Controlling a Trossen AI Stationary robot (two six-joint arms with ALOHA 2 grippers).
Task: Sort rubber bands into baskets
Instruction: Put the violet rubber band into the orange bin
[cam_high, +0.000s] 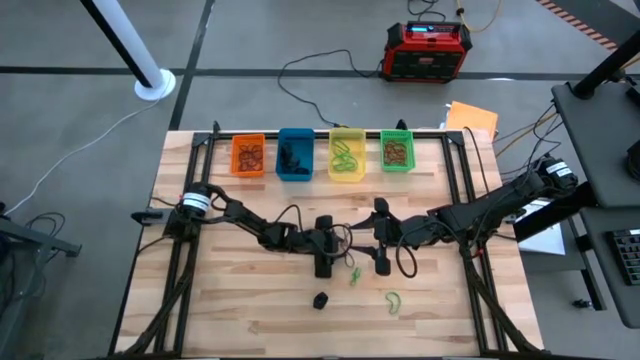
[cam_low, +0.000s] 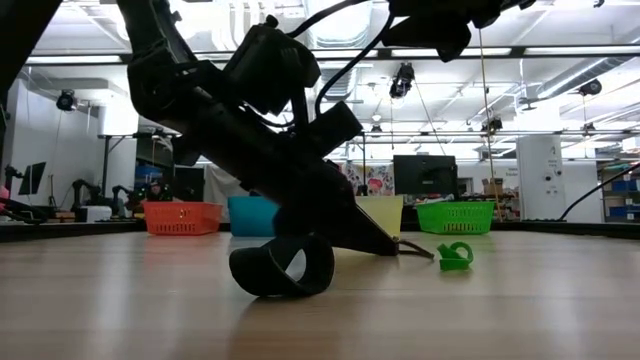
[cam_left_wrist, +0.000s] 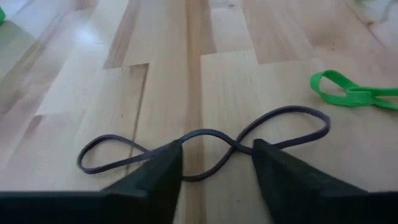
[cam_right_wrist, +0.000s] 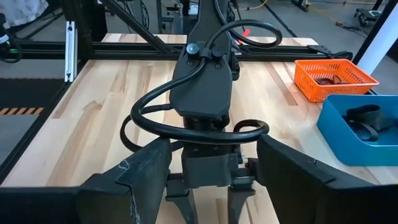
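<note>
A thin dark rubber band lies on the table twisted into a figure eight. My left gripper is low over the table's middle, open, with one fingertip on each side of the band's middle loop. Just beyond it lies a green rubber band. My right gripper hangs open above the table, facing the left arm and holding nothing. The orange, blue, yellow and green baskets stand in a row at the far edge with bands in them. My left gripper straddles the middle of the thin dark rubber band, slanting down toward the table's right. The band runs under both fingertips; I cannot tell whether they touch it. It lies flat and slack on the wood.
A wide black band stands curled on the table near the front. Another green band lies to its right. A red-black box sits on the floor beyond the table. Black cables loop around both wrists.
</note>
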